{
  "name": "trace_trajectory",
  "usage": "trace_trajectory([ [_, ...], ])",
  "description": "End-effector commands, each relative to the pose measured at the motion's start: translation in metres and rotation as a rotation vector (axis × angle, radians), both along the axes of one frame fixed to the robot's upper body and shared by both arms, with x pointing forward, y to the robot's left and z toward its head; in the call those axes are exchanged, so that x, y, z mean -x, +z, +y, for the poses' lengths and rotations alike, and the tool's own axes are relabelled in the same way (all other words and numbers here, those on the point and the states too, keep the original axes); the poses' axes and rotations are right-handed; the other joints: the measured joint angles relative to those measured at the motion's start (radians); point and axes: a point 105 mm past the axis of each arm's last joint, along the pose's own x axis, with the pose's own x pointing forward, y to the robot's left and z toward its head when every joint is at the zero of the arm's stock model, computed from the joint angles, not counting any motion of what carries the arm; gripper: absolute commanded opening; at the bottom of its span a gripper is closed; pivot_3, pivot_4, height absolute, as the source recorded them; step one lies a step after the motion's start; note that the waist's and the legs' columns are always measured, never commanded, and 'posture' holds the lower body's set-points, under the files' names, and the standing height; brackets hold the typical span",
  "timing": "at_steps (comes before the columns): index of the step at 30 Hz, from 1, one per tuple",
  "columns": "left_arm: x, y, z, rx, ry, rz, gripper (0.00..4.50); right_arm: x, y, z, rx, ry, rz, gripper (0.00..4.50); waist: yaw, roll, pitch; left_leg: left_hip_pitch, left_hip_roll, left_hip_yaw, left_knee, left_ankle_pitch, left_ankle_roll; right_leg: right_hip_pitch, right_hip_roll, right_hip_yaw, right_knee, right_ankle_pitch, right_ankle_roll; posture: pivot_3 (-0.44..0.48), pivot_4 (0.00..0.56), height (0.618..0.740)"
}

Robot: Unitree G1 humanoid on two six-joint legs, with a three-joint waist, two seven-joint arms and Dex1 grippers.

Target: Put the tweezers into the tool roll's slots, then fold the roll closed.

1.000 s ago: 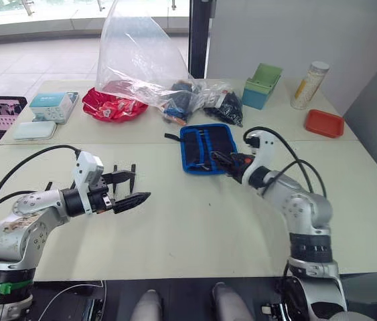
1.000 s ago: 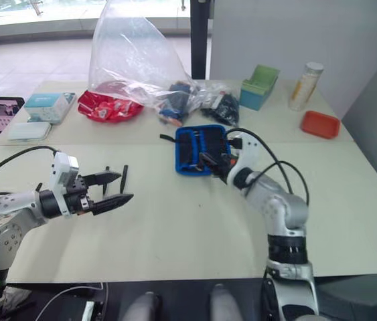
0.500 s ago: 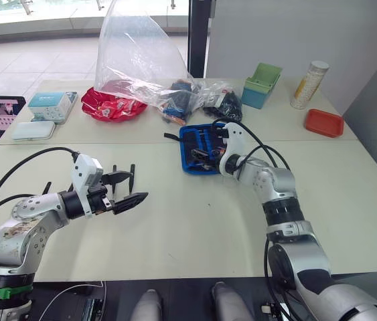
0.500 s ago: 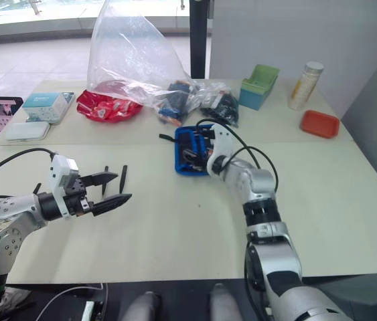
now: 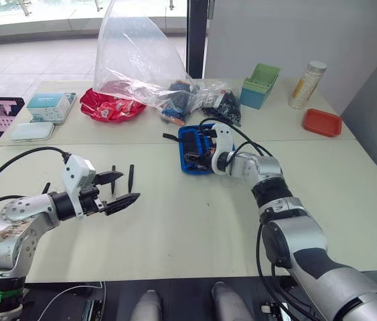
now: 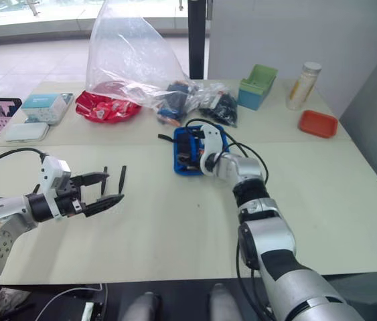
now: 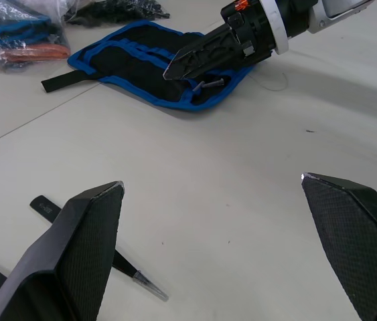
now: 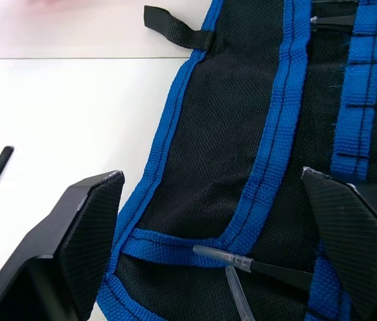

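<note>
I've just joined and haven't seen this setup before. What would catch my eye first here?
The blue-edged tool roll lies open mid-table, with the right gripper open just over it and clear-capped tweezer tips showing at its near edge. To the robot's left, loose black tweezers lie on the bare table beside the open left gripper. Behind, a big clear plastic bag towers.

No lettering, label or number can be read anywhere.

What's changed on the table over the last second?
The right claw swung in from the table beside the tool roll to hang open over its near edge. The left claw stayed open and empty by two loose tweezers.
</note>
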Motion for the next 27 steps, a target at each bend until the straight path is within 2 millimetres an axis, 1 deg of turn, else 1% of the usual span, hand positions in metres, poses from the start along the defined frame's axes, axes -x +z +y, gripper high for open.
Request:
trace_trajectory([
  [1, 0.002, 0.013, 0.003, -0.011, -0.001, -0.058, 4.48, 0.003, -0.004, 0.008, -0.046, 0.028, 0.044, 4.5, -0.007, 0.0, 0.0, 0.0, 0.0, 0.0, 0.0, 0.0, 0.0, 0.0, 0.0, 0.0, 0.0, 0.0, 0.0, 0.0, 0.15, 0.74],
  [2, 0.002, 0.013, 0.003, -0.01, 0.0, -0.059, 4.48, 0.002, -0.003, 0.009, -0.053, 0.027, 0.043, 4.5, -0.008, 0.0, 0.0, 0.0, 0.0, 0.0, 0.0, 0.0, 0.0, 0.0, 0.0, 0.0, 0.0, 0.0, 0.0, 0.0, 0.15, 0.74],
  [5, 0.003, 0.014, 0.002, -0.01, 0.002, -0.061, 4.5, -0.002, -0.005, 0.004, -0.036, 0.003, 0.019, 3.73, -0.01, 0.0, 0.0, 0.0, 0.0, 0.0, 0.0, 0.0, 0.0, 0.0, 0.0, 0.0, 0.0, 0.0, 0.0, 0.0, 0.15, 0.74],
  [6, 0.003, 0.014, 0.002, -0.009, 0.002, -0.058, 4.5, -0.003, -0.006, 0.003, -0.022, 0.004, 0.011, 3.38, -0.011, 0.0, 0.0, 0.0, 0.0, 0.0, 0.0, 0.0, 0.0, 0.0, 0.0, 0.0, 0.0, 0.0, 0.0, 0.0, 0.15, 0.74],
  [9, 0.006, 0.012, 0.005, -0.016, 0.005, -0.046, 4.5, -0.002, -0.007, 0.005, -0.054, 0.02, 0.017, 2.27, -0.014, 0.0, 0.0, 0.0, 0.0, 0.0, 0.0, 0.0, 0.0, 0.0, 0.0, 0.0, 0.0, 0.0, 0.0, 0.0, 0.15, 0.74],
  [10, 0.007, 0.012, 0.006, -0.02, 0.009, -0.045, 4.5, -0.002, -0.007, 0.005, -0.058, 0.021, 0.017, 2.0, -0.015, 0.0, 0.0, 0.0, 0.0, 0.0, 0.0, 0.0, 0.0, 0.0, 0.0, 0.0, 0.0, 0.0, 0.0, 0.0, 0.15, 0.74],
  [15, 0.006, 0.012, 0.008, -0.023, 0.018, -0.048, 4.5, -0.002, -0.007, 0.007, -0.107, 0.02, 0.019, 0.28, -0.017, 0.0, 0.0, 0.0, 0.0, 0.0, 0.0, 0.0, 0.0, -0.001, 0.0, 0.0, 0.0, 0.0, 0.0, 0.0, 0.15, 0.74],
  [16, 0.006, 0.012, 0.008, -0.022, 0.019, -0.05, 4.5, -0.002, -0.006, 0.008, -0.123, 0.021, 0.018, 0.04, -0.018, 0.0, 0.0, 0.0, 0.0, 0.0, 0.0, 0.0, 0.0, 0.0, 0.0, 0.0, 0.0, 0.0, 0.0, 0.0, 0.15, 0.74],
  [22, 0.005, 0.011, 0.006, -0.018, 0.021, -0.049, 4.5, -0.005, 0.004, 0.008, -0.198, 0.017, 0.004, 0.04, -0.023, 0.0, 0.0, 0.0, 0.0, 0.0, 0.0, 0.0, 0.0, 0.0, 0.0, 0.0, 0.0, 0.0, 0.0, 0.0, 0.15, 0.74],
  [27, 0.005, 0.009, 0.005, -0.014, 0.019, -0.048, 4.5, -0.004, 0.02, 0.01, -0.278, 0.045, -0.022, 0.04, -0.03, 0.0, 0.0, 0.0, 0.0, 0.0, 0.0, 0.0, 0.0, -0.001, 0.0, 0.0, 0.0, 0.0, 0.0, 0.0, 0.15, 0.74],
])
